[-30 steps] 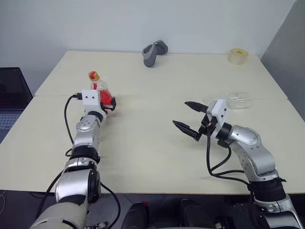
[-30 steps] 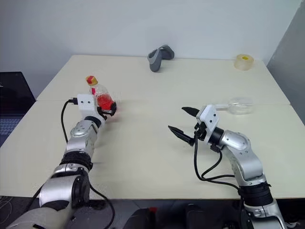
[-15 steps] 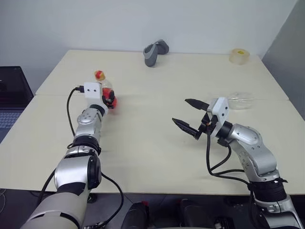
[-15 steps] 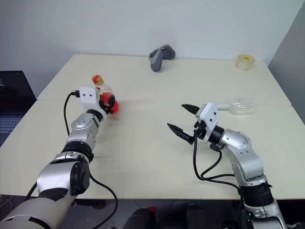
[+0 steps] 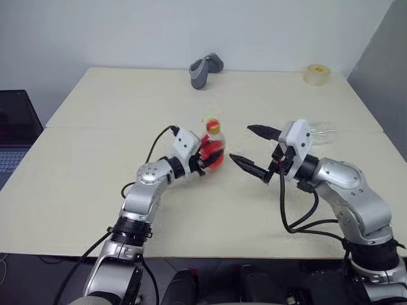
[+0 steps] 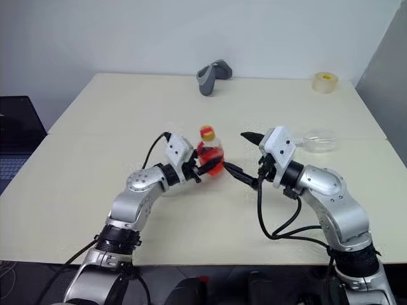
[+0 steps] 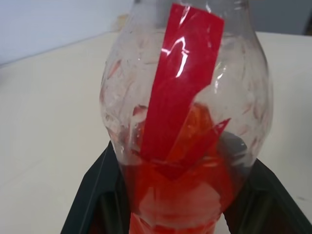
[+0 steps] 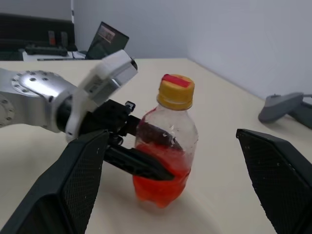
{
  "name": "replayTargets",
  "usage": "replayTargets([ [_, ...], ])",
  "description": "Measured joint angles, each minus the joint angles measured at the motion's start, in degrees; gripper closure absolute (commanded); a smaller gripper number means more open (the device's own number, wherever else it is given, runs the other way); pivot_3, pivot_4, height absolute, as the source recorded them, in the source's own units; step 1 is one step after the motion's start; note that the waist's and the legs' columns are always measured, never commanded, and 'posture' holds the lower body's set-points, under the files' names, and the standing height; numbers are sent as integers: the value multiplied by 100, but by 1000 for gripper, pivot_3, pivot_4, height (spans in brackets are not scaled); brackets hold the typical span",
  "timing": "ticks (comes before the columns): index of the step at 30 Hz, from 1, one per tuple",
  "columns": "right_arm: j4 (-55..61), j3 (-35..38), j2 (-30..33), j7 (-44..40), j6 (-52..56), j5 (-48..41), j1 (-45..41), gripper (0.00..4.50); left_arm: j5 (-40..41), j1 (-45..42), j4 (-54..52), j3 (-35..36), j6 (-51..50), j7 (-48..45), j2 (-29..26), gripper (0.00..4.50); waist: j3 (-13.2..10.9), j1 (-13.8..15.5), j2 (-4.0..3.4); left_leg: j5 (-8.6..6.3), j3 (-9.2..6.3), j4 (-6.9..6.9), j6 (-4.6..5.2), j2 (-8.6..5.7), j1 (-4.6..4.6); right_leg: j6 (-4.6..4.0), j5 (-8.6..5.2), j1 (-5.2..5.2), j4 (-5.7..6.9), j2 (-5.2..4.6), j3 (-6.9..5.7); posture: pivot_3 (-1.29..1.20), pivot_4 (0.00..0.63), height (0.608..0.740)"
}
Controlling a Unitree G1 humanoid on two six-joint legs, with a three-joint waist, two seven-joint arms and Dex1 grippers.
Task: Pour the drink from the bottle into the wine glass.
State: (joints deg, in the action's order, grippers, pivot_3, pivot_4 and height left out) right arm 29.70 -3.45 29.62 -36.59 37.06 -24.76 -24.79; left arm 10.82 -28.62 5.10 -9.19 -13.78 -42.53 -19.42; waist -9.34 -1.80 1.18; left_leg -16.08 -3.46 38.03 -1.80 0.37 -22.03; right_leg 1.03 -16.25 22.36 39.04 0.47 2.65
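The left hand [image 6: 202,166] is clamped on the bottle [image 6: 210,152], with one black finger on each side of its round body. The bottle is held upright above the middle of the surface [image 5: 95,190]. It has a yellow cap with red on top, and the red drink [image 8: 160,183] sits low inside it. In the left wrist view a red strip of label [image 7: 180,83] runs down the bottle's clear side.

Just beside the bottle, at its 3 o'clock, is the right hand [image 5: 253,151]. Its two black fingers are wide apart and point at the bottle, and they hold nothing. In the right wrist view the bottle sits between those two fingers, not touching them.

Past the right hand, at about 2 o'clock from the bottle, the wine glass [image 6: 318,141] lies on its side on the surface. The right arm partly hides it.

At the far edge, a grey controller [image 5: 205,68] lies at 12 o'clock and a roll of tape [image 5: 317,74] at 1 o'clock. A dark laptop [image 5: 16,127] sits off the surface at 9 o'clock.
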Motion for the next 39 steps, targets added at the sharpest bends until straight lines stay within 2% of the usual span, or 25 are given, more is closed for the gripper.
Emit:
replayTargets([
  [6,167,-78,102,28,612,-291,-388,0,-224,7,-45,-290,-41,-245,-140,2577,-2,14,-3,0,0,0,1,-4,-6,0,-1,-1,-8,-1,-5,0,150,740],
  [19,-210,-471,-198,283,714,-108,-563,0,-417,52,-64,-508,212,-446,-166,2577,-2,15,-3,0,-2,1,1,-3,-7,-1,-2,-1,-7,-1,-6,0,150,740],
  [23,-315,-488,-200,277,683,-48,-565,895,-420,57,-70,-508,212,-451,-167,2577,-2,15,-3,0,-3,0,1,-3,-6,-1,-2,-1,-7,-1,-7,0,150,740],
  [30,-399,-495,-209,144,548,-23,-566,3293,-419,57,-76,-508,212,-465,-168,2578,-2,15,-3,-1,-3,0,1,-4,-7,0,-2,-1,-7,-1,-7,0,150,740],
  [33,-556,-497,-145,-64,373,-19,-604,3304,-415,62,-101,-509,186,-481,-165,2591,-3,15,-4,-1,-1,1,1,-4,-7,0,-2,-1,-7,-1,-7,0,150,740],
  [37,-1255,-513,32,-977,-123,-98,-1013,3304,-224,101,-280,-464,10,-675,-191,2774,-6,5,-6,-1,1,0,2,-3,-5,-1,-1,0,-7,0,-9,0,150,740],
  [39,-1848,-581,81,-1653,-413,-125,-1498,3304,13,113,-485,-386,-208,-854,-255,2848,-16,-11,-15,-1,3,0,2,0,-2,-1,-1,0,-5,3,-8,0,150,740],
])
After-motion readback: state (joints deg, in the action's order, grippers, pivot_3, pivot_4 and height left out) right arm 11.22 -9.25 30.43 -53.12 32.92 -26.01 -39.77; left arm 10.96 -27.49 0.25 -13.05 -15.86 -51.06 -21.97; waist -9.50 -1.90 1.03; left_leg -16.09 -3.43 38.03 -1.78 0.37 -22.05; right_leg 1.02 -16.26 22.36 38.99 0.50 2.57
